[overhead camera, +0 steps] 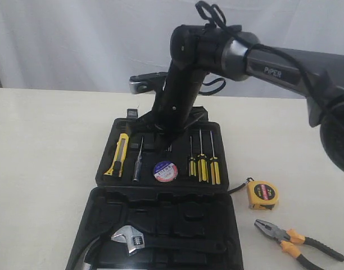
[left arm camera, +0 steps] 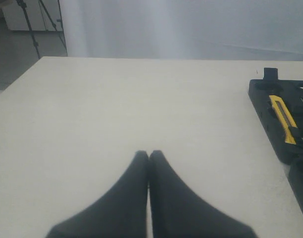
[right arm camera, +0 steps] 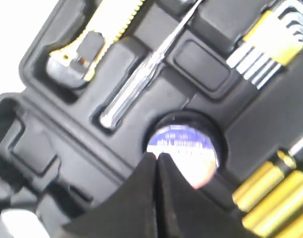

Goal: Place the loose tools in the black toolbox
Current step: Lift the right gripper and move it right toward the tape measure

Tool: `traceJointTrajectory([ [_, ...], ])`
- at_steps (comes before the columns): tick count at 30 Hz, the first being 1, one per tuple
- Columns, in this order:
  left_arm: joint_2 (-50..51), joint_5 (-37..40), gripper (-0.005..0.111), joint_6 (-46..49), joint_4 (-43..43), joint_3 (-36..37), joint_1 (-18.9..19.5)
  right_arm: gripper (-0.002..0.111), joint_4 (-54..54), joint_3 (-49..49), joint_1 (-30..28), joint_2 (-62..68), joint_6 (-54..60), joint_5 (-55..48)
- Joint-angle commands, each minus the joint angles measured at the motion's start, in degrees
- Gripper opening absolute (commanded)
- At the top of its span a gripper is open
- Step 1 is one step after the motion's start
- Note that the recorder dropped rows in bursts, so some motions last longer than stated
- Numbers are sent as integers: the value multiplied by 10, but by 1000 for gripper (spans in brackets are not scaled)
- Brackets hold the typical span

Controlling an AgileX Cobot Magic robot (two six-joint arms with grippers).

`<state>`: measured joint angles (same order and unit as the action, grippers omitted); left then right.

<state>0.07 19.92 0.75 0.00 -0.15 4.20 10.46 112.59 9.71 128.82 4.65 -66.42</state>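
Pliers [overhead camera: 298, 239] and tape measure [overhead camera: 262, 194] lie loose on the table [overhead camera: 43, 146], right of the black toolbox [overhead camera: 161, 216]. Its recesses already hold the utility knife [overhead camera: 118, 156] and tape roll [overhead camera: 164, 170]. Right claw [right arm camera: 156, 156], closed and empty, hovers over the roll; left claw [left arm camera: 149, 153] is closed above the table. By my judgement, half done.

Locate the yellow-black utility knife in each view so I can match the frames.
Exterior view: the utility knife lies in the leftmost slot of the black toolbox.
Left wrist view: the utility knife sits in its slot near the toolbox's outer edge.
Right wrist view: the utility knife lies in its slot beside the steel probe.
Shared landmark: the black toolbox, visible in all three.
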Motion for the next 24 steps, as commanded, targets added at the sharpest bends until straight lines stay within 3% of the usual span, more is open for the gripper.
traceJointTrajectory([
  [1, -1, -3, 0, -3, 0, 1, -3, 0, -27, 2, -10, -27, 6, -29],
  [11, -1, -3, 0, -3, 0, 1, -3, 0, -31, -44, -84, -122, 1, -35],
  [20, -1, -3, 0, -3, 0, 1, -3, 0, -49, -255, -155, -300, -28, -35],
  [24, -1, -3, 0, -3, 0, 1, -3, 0, -49, -363, -188, -362, -63, 26],
])
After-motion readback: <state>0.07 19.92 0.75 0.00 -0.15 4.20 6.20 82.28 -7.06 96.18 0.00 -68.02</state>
